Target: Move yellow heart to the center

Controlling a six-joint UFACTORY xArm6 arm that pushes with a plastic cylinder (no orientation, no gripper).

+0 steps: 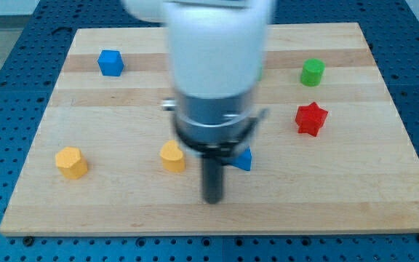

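Observation:
The yellow heart [172, 156] lies on the wooden board [122, 204], left of the view's middle and a little below it. My rod hangs from the large white and grey arm that fills the view's centre. My tip [212, 200] is below and to the right of the yellow heart, a short gap away from it. A blue block [244, 159], shape partly hidden by the rod, sits just right of the rod.
A yellow block [71, 161] lies at the view's left. A blue cube [110, 62] is at the top left. A green cylinder [312, 72] and a red star [310, 118] are at the right.

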